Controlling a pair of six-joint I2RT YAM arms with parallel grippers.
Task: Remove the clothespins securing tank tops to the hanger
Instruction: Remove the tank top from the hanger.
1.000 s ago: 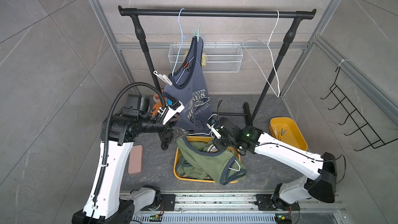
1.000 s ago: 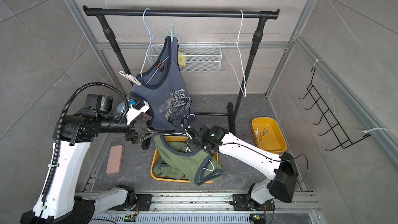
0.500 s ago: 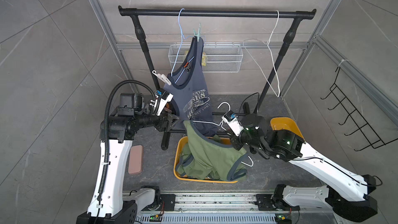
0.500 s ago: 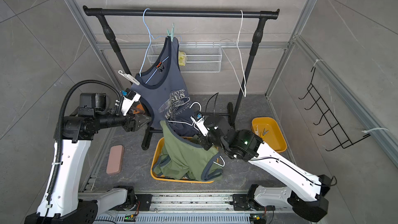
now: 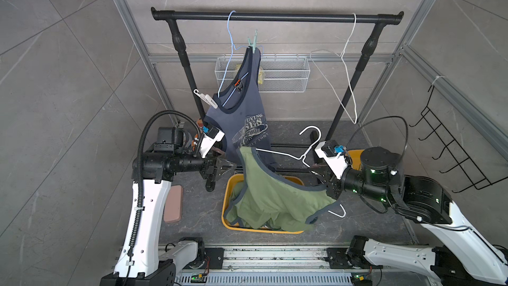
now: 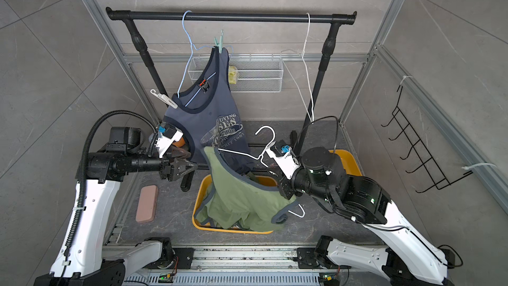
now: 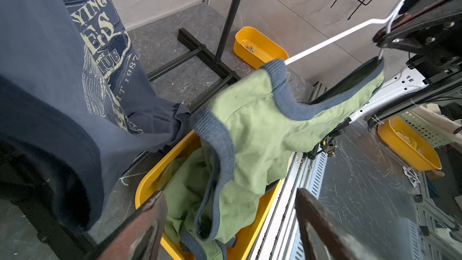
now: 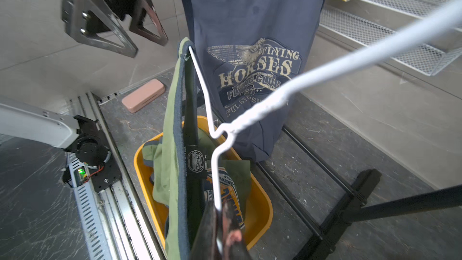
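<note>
A navy tank top (image 5: 242,122) hangs from a blue hanger (image 5: 229,50) on the rail. A mint clothespin (image 5: 254,42) grips its upper strap and a white clothespin (image 5: 206,99) its lower strap. My right gripper (image 5: 319,173) is shut on a white wire hanger (image 8: 217,176). An olive tank top (image 5: 275,196) hangs by both straps from that hanger, one at its far end (image 8: 187,48), and trails into the yellow bin (image 5: 233,226). My left gripper (image 5: 231,167) is open and empty, just left of that strap, its fingers (image 7: 150,216) framing the olive cloth (image 7: 250,126).
An empty white hanger (image 5: 347,72) hangs at the rail's right end. A wire basket (image 5: 283,75) on the back wall holds something yellow. A small yellow bin (image 7: 260,46) sits by the rack's foot, a pink block (image 5: 173,199) on the floor, a black hook rack (image 5: 450,144) on the right wall.
My right arm has swung back to the right and lifted the white hanger, pulling the olive top up out of the bin. The left gripper has shifted only slightly.
</note>
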